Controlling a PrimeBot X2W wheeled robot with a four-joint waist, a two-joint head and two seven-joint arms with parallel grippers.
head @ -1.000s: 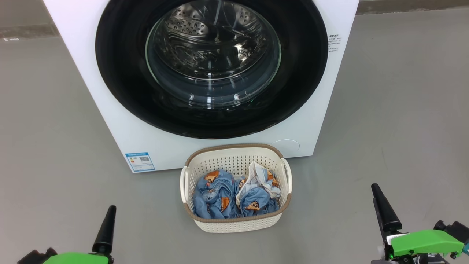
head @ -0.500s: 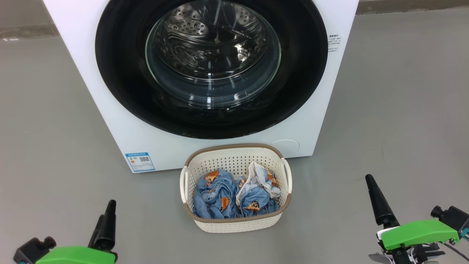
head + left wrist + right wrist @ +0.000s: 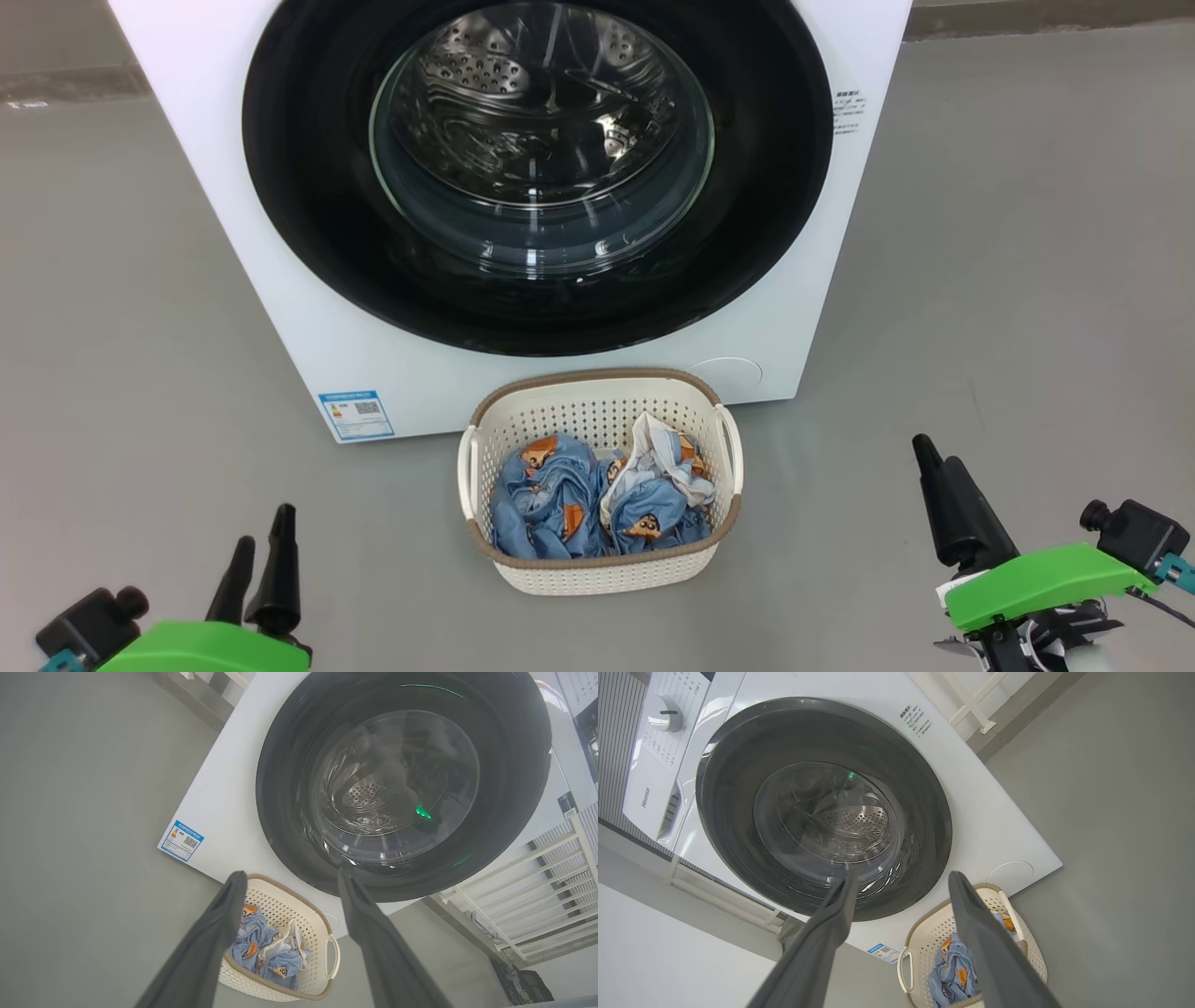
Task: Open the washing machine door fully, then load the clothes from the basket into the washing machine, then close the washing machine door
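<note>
**A:** What can you read on the washing machine (image 3: pixel 280 308)?

**B:** From my right wrist, the brand name "Hisense" (image 3: pixel 645 798) runs along the white panel beside the door, below a round dial (image 3: pixel 663 713). There are rows of tiny characters around that dial, too small for me to read.

**A:** Any other labels?

**B:** A blue sticker (image 3: pixel 356 413) sits at the lower left corner of the front, with a QR code and lines I cannot make out. A small block of print (image 3: pixel 848 110) is near the upper right edge of the front, also unreadable. Low on the right is a plain round cap (image 3: pixel 726 371).

**A:** And the door?

**B:** The washing machine door (image 3: pixel 299 187) lies closed against the front, a glossy black ring around the glass. The steel drum (image 3: pixel 532 103) shows through the glass.

**A:** Where are the clothes?

**B:** The clothes (image 3: pixel 551 504) are bunched in the basket (image 3: pixel 597 375), blue fabric with orange-brown figures and a bit of white on the right. The basket stands on the grey floor (image 3: pixel 1027 280), just in front of the machine, below the door.

**A:** Your tools?

**B:** My left tool (image 3: pixel 264 525) is low on the left and my right tool (image 3: pixel 934 453) low on the right. Both are well apart from the basket. Each has its fingers spread apart with nothing between them, and both point toward the door.
</note>
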